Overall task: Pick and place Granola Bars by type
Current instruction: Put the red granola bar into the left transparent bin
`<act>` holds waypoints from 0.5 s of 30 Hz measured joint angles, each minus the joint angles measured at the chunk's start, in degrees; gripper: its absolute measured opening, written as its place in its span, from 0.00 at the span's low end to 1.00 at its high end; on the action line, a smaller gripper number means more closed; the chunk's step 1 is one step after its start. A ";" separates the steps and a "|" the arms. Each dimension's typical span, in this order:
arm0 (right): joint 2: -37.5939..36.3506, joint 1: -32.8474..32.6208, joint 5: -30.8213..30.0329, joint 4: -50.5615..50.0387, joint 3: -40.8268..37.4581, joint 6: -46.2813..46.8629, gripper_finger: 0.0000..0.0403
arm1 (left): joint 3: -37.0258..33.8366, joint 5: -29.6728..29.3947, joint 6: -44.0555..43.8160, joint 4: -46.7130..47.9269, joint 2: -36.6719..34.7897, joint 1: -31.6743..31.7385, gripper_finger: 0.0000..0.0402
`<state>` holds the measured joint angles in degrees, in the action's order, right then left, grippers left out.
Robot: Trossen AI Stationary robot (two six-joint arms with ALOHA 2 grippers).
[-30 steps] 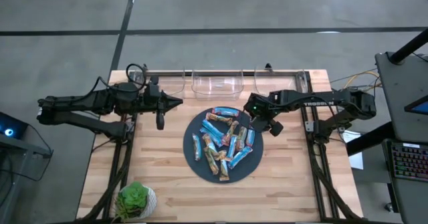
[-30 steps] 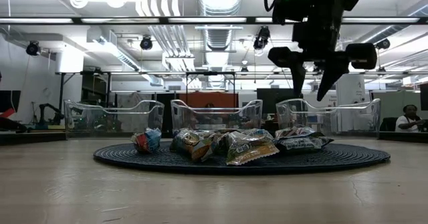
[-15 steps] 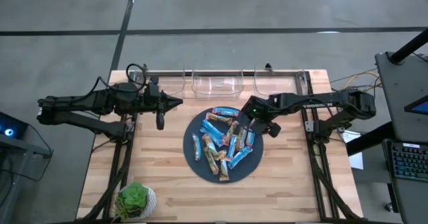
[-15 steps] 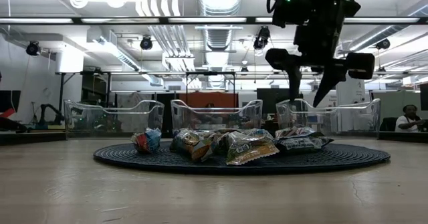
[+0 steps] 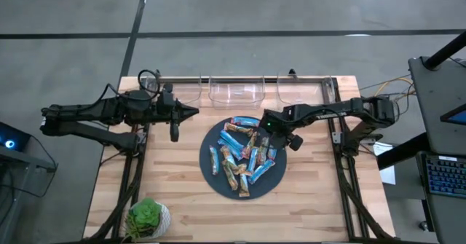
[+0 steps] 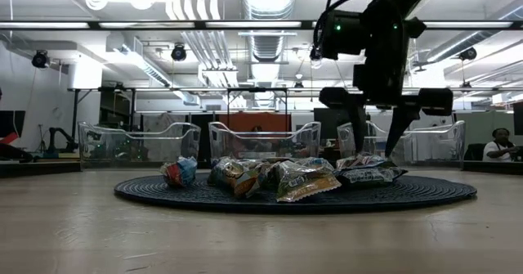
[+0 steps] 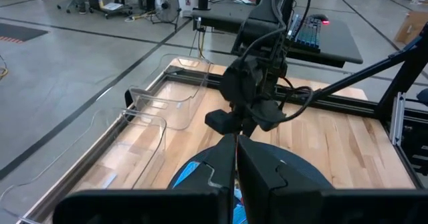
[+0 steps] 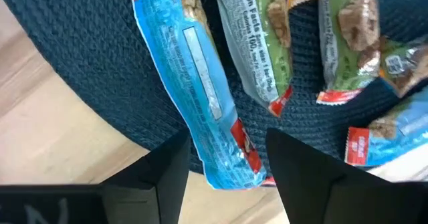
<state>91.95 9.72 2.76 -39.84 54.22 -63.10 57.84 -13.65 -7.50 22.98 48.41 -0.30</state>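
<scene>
Right hand (image 5: 271, 136) — part open, empty, lowered over the far right edge of the dark round mat (image 5: 211, 172), fingers (image 8: 304, 170) straddling the end of a blue wrapped bar (image 8: 200, 97); contact not discernible. Granola Bars (image 5: 244, 155) heaped on the mat, mid-table (image 5: 182, 200). Left hand (image 5: 191, 111) — pressed closed, empty, held above the table beside the mat. Three clear bins (image 6: 261, 140) along the far edge. Wrapper print legible only in right wrist view; heap's far side hidden in low view.
</scene>
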 joint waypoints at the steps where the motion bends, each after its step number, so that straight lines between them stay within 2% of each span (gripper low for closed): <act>1: 0.48 0.00 0.00 -0.04 0.25 -0.21 0.46 | 0.00 0.00 -0.01 0.02 0.00 0.02 0.00; 15: 4.86 -0.35 -1.40 -0.14 0.85 -2.46 0.42 | 0.00 0.00 -0.47 0.37 0.01 0.01 0.00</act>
<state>96.82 9.37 1.37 -39.98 55.07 -65.56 57.84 -13.65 -7.97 23.34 48.42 -0.28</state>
